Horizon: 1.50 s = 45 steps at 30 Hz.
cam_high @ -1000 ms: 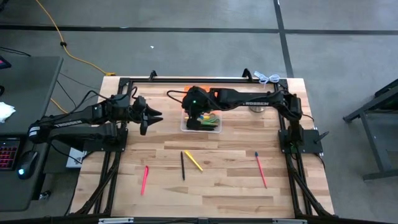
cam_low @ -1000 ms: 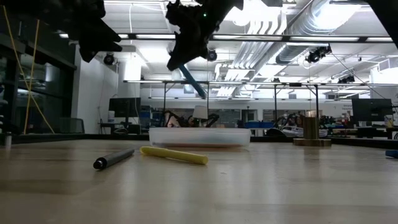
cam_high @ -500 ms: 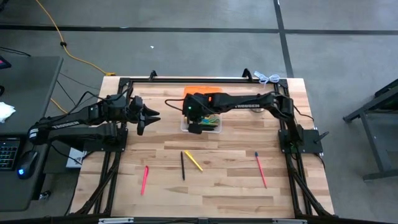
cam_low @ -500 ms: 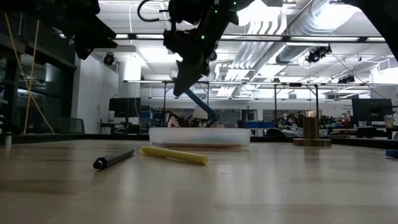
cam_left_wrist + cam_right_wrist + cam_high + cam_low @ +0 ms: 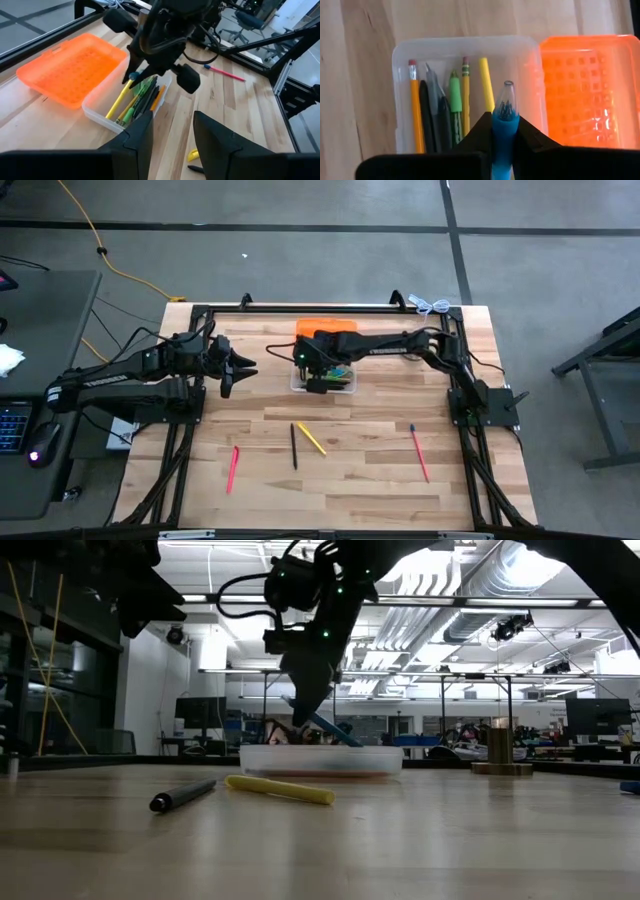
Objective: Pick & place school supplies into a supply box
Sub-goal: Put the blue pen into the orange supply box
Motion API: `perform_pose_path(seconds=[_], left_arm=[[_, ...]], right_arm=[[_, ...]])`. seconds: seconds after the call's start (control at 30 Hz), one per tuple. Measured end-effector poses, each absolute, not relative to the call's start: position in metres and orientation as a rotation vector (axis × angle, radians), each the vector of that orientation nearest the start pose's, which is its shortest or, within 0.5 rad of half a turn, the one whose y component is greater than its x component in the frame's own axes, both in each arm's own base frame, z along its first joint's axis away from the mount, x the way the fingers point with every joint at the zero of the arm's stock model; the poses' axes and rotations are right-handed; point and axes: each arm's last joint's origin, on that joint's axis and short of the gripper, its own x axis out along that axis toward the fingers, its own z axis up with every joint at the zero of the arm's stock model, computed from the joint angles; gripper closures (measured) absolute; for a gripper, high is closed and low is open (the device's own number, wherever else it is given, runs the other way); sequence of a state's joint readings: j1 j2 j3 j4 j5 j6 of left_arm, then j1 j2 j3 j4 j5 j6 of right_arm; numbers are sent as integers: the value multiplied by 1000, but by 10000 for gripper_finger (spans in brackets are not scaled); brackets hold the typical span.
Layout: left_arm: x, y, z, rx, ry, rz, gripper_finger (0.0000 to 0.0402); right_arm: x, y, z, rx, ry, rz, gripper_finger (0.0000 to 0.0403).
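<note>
1. Between my right gripper's (image 5: 502, 132) closed fingers sits a blue pen with a clear cap (image 5: 505, 116), gripped, its long axis running along the box's length.
2. Directly under it lies the clear plastic rectangular supply box (image 5: 400, 65), already holding pencils; I judge a short lowering remains.
3. Beside that box, the orange lid-like piece (image 5: 580, 85) limits sideways room.
4. Farther off, my left gripper (image 5: 243, 369) waits open.

light wood counter (image 5: 370, 480). on it: clear supply box (image 5: 346, 387), orange piece (image 5: 325, 326) just behind; black pen (image 5: 294, 446), yellow marker (image 5: 311, 438), pink pen (image 5: 232, 468), red pencil (image 5: 418, 452) nearer front.
</note>
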<state>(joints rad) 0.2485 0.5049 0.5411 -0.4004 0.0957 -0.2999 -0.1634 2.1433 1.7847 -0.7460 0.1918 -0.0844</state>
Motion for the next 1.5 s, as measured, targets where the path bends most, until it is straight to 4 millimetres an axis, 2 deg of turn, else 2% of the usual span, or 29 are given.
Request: perform_pose_path(seconds=[0.43,0.97,1.17,1.5], left_arm=[[119,27,266,-355,335,203,234],[119,27,266,-355,335,203,234],[119,27,266,-355,335,203,234],[119,27,265,-355,335,203,234]], right_arm=[[455,-84,183,-77,1181,-248,385],[454,-93,182,-16,1174,-204,358],[454,-93,182,-4,1172,-188,359],[454,-92,182,8,1175,-169,341]])
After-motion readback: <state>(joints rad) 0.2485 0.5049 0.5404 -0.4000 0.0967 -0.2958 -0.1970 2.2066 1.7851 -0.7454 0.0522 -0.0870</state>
